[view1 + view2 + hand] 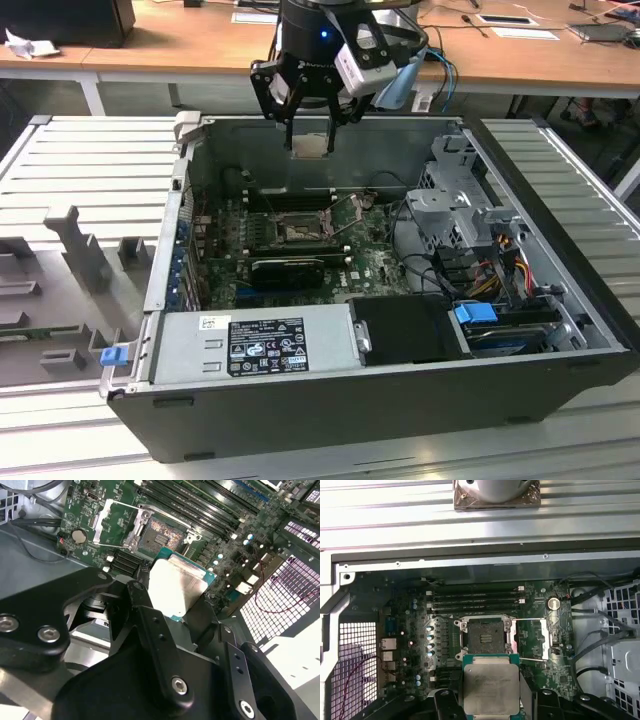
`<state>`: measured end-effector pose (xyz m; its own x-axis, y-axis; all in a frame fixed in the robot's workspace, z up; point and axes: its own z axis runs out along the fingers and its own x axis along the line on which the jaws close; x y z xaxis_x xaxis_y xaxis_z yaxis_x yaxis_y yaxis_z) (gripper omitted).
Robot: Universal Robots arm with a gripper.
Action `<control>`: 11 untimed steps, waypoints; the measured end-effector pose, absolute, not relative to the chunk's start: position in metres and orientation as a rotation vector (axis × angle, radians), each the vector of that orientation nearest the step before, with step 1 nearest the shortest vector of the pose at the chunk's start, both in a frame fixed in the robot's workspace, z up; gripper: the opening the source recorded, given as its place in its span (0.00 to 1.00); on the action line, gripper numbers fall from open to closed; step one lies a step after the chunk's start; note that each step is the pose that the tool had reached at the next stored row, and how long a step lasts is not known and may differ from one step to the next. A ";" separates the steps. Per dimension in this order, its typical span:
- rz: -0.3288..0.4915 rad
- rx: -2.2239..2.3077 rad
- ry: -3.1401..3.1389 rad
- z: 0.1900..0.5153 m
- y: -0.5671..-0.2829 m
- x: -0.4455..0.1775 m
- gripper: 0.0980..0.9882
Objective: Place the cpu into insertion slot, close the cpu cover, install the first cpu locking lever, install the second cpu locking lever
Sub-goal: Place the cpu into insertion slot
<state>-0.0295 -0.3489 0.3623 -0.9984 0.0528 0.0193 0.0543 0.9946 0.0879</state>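
Over the open computer case [400, 400], my end effector [311, 147] is clamped on the chip [491, 687], held flat by its edges. Socket [484, 637] on the board below is bare, with its cover [101, 524] swung open beside it.

Open computer case [400, 410] lies on ribbed grey table [90, 160].

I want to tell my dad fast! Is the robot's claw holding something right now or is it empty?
The gripper: closed, holding the cpu up in the air, not yet in the insertion slot.
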 end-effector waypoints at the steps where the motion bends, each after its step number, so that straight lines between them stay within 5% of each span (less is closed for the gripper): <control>1: -0.138 -0.087 -3.120 0.362 -0.349 -0.029 0.49; 11: -0.132 -0.099 -3.120 0.361 -0.349 -0.029 0.49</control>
<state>-0.0294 -0.3489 0.3613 -0.9978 0.0627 0.0198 0.0642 0.9944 0.0840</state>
